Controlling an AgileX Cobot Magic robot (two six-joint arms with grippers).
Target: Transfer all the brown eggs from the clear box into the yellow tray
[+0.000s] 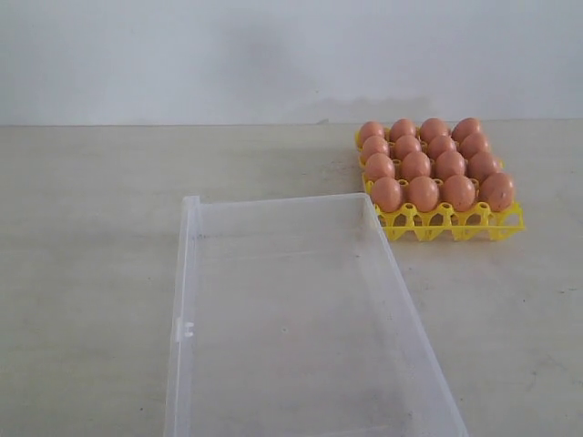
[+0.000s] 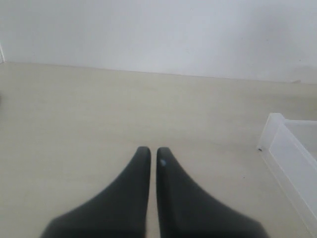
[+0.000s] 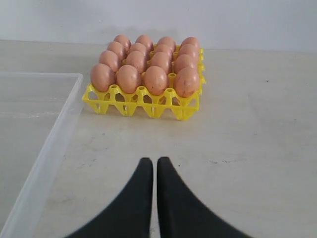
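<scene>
Several brown eggs [image 1: 423,193] [image 3: 156,80] fill the yellow tray [image 1: 453,223] [image 3: 143,103] at the back right of the table. The clear box [image 1: 187,273] [image 2: 287,148] [image 3: 49,148] lies in front of it, centre-left, and holds no eggs. My left gripper [image 2: 153,149] is shut with nothing in it, over bare table beside a corner of the box. My right gripper [image 3: 154,160] is also shut and holds nothing; it hangs over the table a short way in front of the tray. Neither gripper shows in the exterior view.
The pale table [image 1: 82,228] runs back to a plain white wall [image 1: 182,55]. A small latch [image 1: 184,330] sits on the box's left wall. Bare tabletop lies left of the box and to the right, in front of the tray.
</scene>
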